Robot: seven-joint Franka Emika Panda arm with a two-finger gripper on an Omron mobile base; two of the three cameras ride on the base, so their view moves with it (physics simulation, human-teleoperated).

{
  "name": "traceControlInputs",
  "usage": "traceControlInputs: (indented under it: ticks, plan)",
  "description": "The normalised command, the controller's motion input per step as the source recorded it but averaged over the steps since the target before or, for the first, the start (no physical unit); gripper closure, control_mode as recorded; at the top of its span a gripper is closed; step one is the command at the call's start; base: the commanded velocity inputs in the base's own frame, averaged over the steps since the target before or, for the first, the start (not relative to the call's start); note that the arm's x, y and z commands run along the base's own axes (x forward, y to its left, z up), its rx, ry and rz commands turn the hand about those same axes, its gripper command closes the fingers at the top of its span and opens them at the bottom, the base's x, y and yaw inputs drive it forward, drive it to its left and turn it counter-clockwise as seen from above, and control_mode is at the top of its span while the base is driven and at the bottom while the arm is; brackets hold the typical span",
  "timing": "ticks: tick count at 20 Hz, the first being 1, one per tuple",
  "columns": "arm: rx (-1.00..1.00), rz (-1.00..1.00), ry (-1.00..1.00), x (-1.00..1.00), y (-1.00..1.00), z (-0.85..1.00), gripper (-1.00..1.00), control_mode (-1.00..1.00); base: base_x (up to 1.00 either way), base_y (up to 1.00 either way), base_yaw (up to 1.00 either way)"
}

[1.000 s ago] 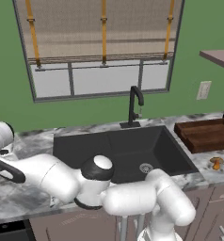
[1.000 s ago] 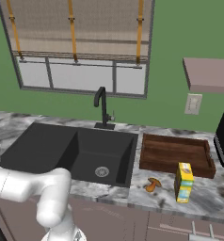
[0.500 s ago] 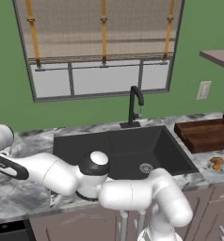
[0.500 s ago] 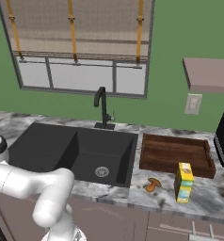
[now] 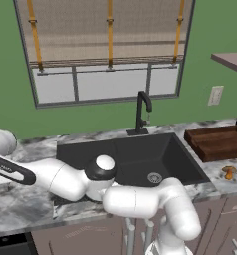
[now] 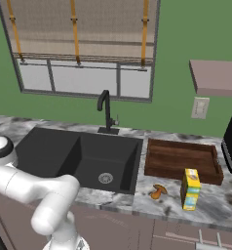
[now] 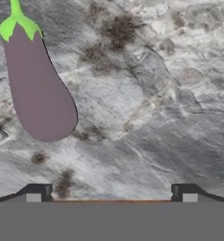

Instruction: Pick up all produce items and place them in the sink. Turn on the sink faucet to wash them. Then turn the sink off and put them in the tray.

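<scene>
The jaws (image 7: 111, 193) stand wide open above the bench (image 7: 170, 117), off to one side of the eggplant (image 7: 36, 89); closing here would likely miss it.

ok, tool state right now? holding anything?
Tool: open, holding nothing. It hangs over the marble counter; the purple eggplant lies off to one side of it, untouched.

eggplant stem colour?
Bright green on the eggplant; the hand view shows it best.
</scene>
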Motion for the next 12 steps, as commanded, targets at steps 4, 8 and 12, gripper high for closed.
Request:
traceControlInputs:
  ticks: [4, 8, 12]
  plan:
    - [0.00, -0.11, 0.01, 0.09, 0.13, -0.10, -1.00, -1.00, 0.00, 0.00, 0.00]
    - [0.00, -0.11, 0.00, 0.08, 0.06, -0.15, -1.00, -1.00, 0.00, 0.00, 0.00]
    - [-0.02, -0.05, 0.00, 0.16, 0.00, -0.07, -1.00, -1.00, 0.00, 0.00, 0.00]
